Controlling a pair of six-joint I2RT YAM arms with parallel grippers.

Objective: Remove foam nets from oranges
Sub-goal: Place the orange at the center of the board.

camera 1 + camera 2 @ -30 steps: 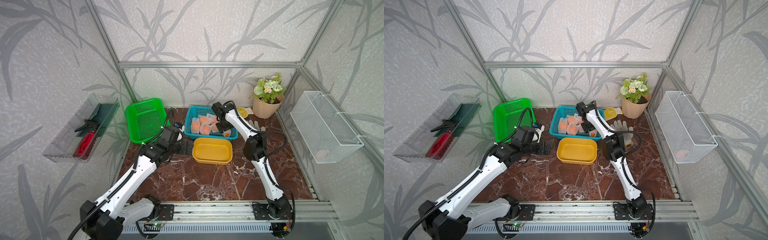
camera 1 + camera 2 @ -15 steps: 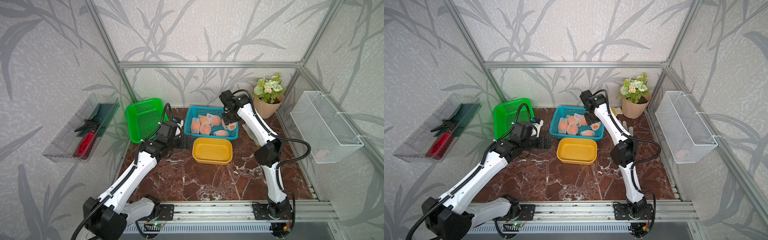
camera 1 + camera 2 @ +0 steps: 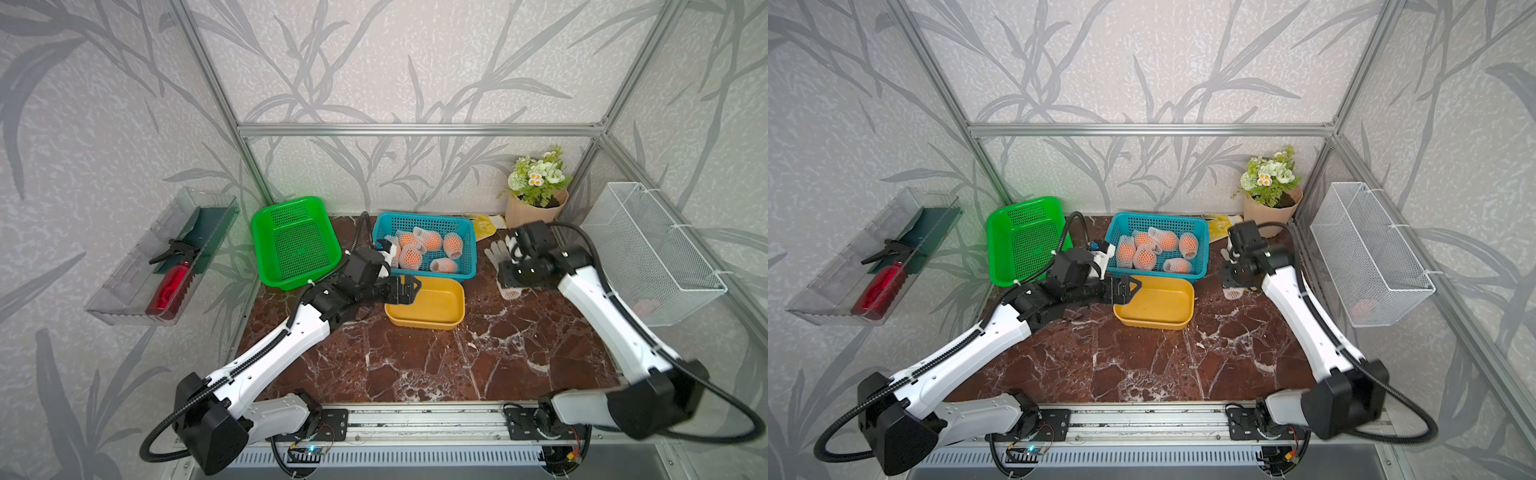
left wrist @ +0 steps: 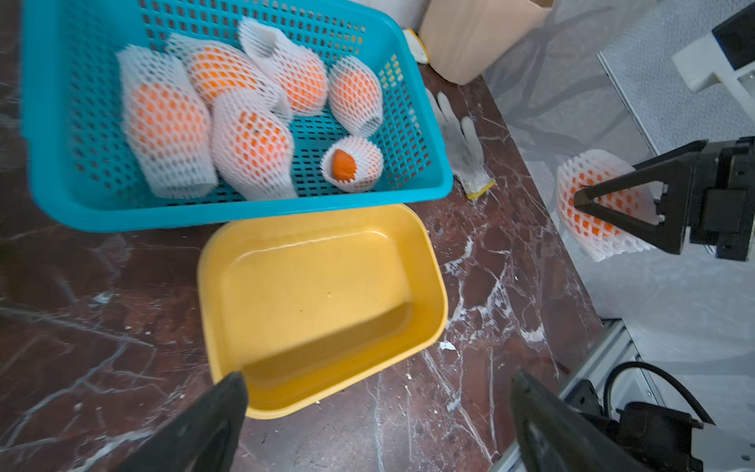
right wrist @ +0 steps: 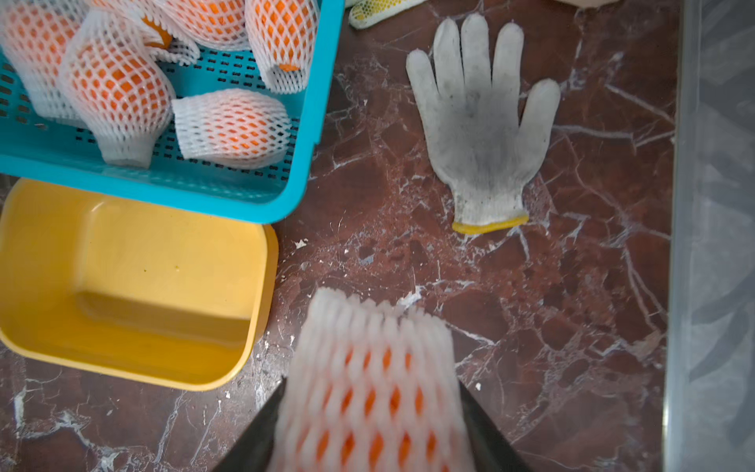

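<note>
The right gripper (image 5: 371, 392) has lifted one netted orange (image 4: 592, 196) out of the blue basket (image 3: 449, 274) and clasps it above the glove (image 3: 496, 251) near the table's right edge, while the wide-spread left gripper (image 3: 410, 289) has swung toward it, likely to strip the foam net (image 5: 367, 323).

Light: bright, even, diffuse, from overhead.
Shadows: soft; one falls inside the yellow tub (image 4: 327, 286).
Glare: faint highlights on the tub walls.
Blur: netted orange (image 5: 367, 388) out of focus, close to the right wrist lens.
Distortion: frame posts (image 3: 216, 83) lean outward in both top views.
</note>
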